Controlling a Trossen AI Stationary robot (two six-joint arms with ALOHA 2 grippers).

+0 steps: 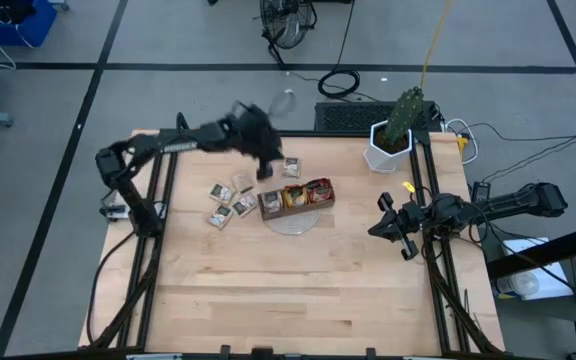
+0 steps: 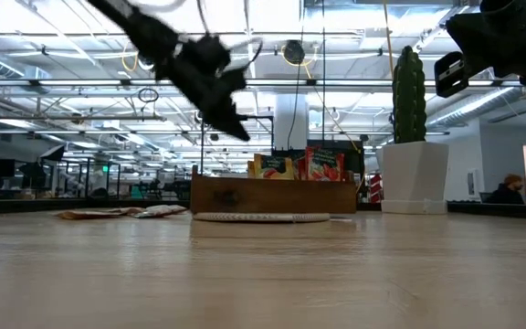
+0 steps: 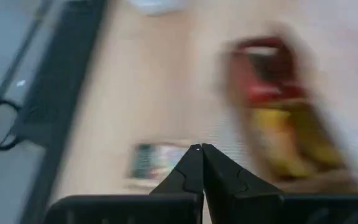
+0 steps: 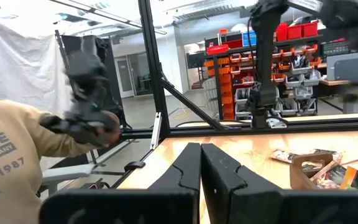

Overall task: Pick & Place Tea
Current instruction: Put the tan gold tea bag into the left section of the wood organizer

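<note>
Seen from overhead, the bare pale wooden table (image 1: 288, 290) fills the lower frame. At centre sits a brown wooden three-compartment tray (image 1: 296, 197) holding red and yellow sachets, with loose beige tea sachets (image 1: 226, 200) just to its left. Above them hovers the left gripper (image 1: 265, 170), jaws together, empty. At right, the right gripper (image 1: 405, 232) waits, closed. Likely next: open, descend onto a loose sachet.

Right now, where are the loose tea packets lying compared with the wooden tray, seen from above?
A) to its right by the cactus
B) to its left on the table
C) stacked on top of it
B: in the high view the loose sachets lie scattered on the table left of the wooden tray.
</note>
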